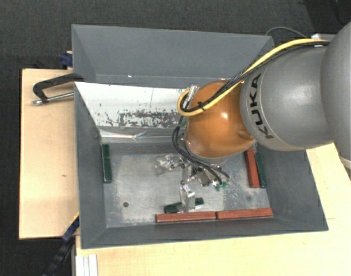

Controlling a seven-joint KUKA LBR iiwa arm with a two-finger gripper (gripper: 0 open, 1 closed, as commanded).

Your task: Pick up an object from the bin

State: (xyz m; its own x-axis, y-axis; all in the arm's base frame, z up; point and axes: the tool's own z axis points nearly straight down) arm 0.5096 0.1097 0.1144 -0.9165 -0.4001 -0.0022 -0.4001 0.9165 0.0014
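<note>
The gripper [190, 195] (open or closed, I can't tell from here) hangs low over the small green block [175, 207] near the front wall of the bin [88, 171], where the red bar [186, 216] just beside it might snag a grab.

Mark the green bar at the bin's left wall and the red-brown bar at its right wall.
green bar [106, 163]: camera view, on the middle of its length.
red-brown bar [252, 170]: camera view, on the middle of its visible length.
</note>
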